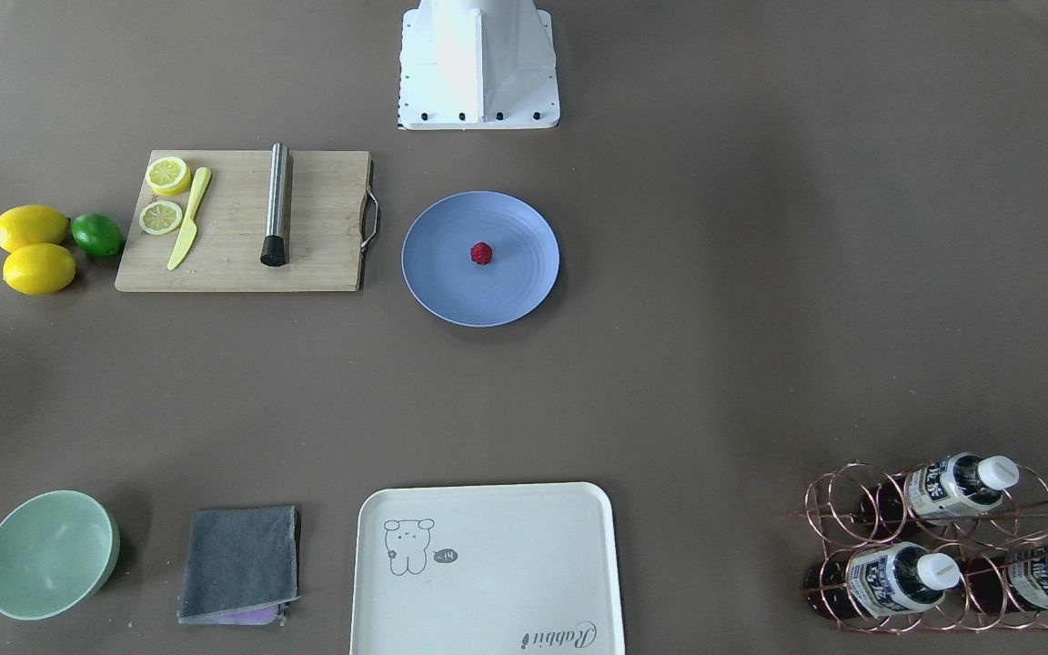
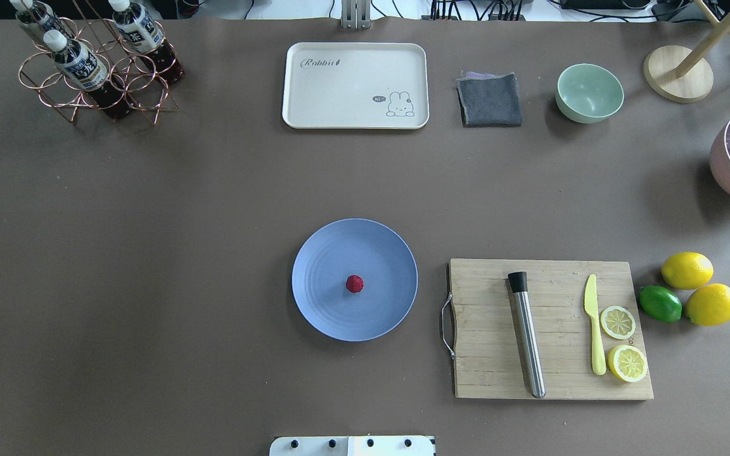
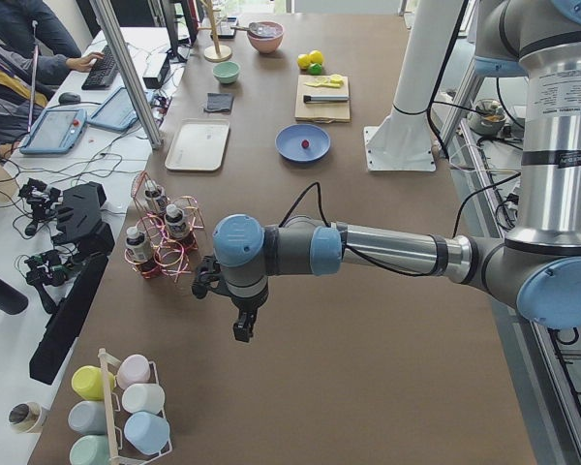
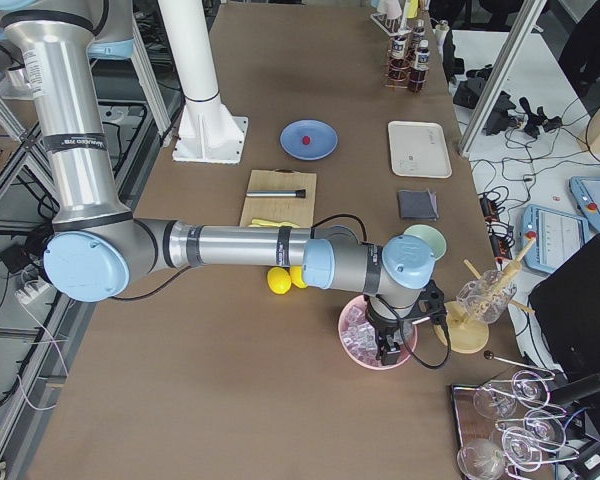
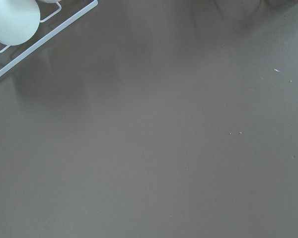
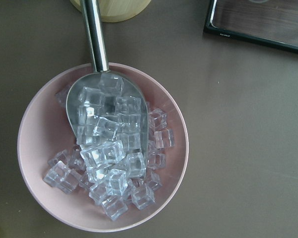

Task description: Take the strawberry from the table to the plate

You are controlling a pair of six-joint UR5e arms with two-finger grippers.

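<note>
The small dark-red strawberry [image 1: 481, 253] [image 2: 354, 284] lies near the middle of the round blue plate [image 1: 451, 277] [image 2: 324, 304], which rests on the grey-brown table [image 2: 149, 253]. Neither gripper appears in the overhead or front views. My left gripper [image 3: 242, 329] hangs over bare table far from the plate, near the bottle rack, and only the left side view shows it, so I cannot tell whether it is open or shut. My right gripper [image 4: 390, 350] hovers over a pink bowl at the opposite table end, and its state cannot be told either.
A cutting board [image 2: 552, 329] with a steel muddler, yellow knife and lemon slices lies right of the plate, beside lemons [image 2: 687, 270] and a lime. Cream tray [image 2: 355, 85], grey cloth, mint bowl [image 2: 589, 92] and copper bottle rack [image 2: 96, 69] line the far edge. The pink bowl [image 6: 35, 148] holds ice cubes and a scoop.
</note>
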